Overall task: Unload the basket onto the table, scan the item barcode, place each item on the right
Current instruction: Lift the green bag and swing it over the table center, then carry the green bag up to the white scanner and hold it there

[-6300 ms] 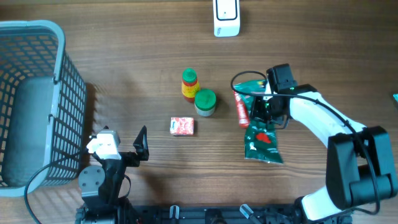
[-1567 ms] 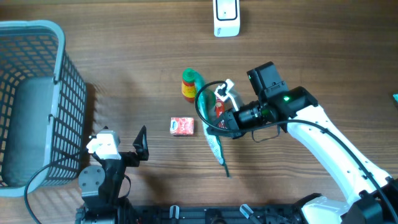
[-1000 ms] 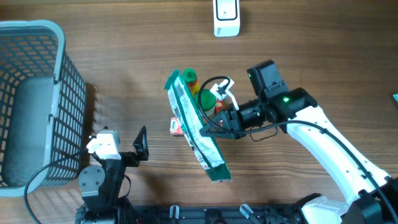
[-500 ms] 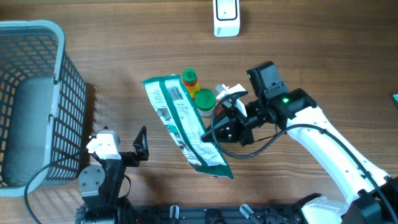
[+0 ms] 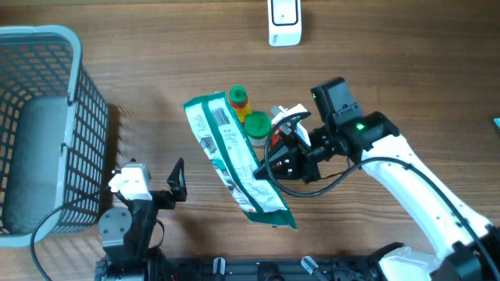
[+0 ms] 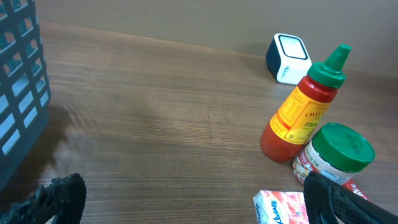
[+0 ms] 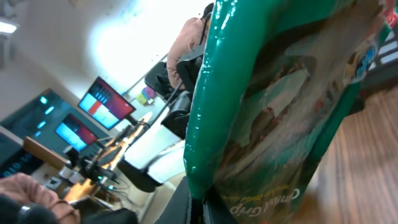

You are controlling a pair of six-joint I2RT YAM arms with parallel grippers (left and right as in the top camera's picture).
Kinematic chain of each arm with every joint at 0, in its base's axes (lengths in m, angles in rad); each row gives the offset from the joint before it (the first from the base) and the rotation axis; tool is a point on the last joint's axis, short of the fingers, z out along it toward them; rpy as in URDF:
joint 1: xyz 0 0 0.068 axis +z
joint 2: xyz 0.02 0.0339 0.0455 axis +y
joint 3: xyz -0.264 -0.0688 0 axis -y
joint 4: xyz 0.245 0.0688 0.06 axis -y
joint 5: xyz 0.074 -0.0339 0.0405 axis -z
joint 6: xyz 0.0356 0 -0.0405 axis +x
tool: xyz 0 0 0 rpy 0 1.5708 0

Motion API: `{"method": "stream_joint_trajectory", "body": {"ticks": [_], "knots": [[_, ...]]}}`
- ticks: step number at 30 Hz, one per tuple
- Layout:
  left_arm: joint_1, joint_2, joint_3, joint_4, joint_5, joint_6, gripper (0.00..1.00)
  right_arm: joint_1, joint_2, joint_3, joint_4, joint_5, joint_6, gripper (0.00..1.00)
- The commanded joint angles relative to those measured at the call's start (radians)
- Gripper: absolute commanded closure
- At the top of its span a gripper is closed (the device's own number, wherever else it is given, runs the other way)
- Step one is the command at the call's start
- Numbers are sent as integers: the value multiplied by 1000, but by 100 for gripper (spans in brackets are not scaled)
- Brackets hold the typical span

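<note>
One green pouch [image 5: 234, 160] held aloft mid-bench, clamped in right tool [image 5: 264, 165], long axis running far-left to near-right; scanner [image 5: 283, 22] sits at far edge, beyond it; left tool [image 5: 178, 183] wide, empty, farther off.

Pouch: green pouch [image 5: 234, 160], printed side up, slanting from far left to near right above the bench [image 5: 156, 78].
Right pincer [image 5: 266, 168]: clamped on the pouch's right edge.
Bottle [image 5: 237, 100], green-lidded jar [image 5: 257, 125]: beside the pouch's far end.
Scanner [image 5: 284, 21]: white, far edge.
Basket [image 5: 87, 109]: left.
Left pincer [image 5: 176, 187]: near left, spread wide, holding nothing.
</note>
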Motion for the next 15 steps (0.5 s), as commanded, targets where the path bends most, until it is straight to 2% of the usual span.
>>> {"method": "stream_joint_trajectory", "body": {"ticks": [1,9,11,15], "knots": [[-5,-3,-11,3,-6,19,0,2,-121,3,-13,47,145,96],[-5,-3,-11,3,-6,19,0,2,-349,3,-215,530,262,96],[-5,-3,-11,3,-6,19,0,2,-402,3,-236,649,315,96],[-5,-3,-11,3,-6,19,0,2,-491,3,-270,1022,483,96]]}}
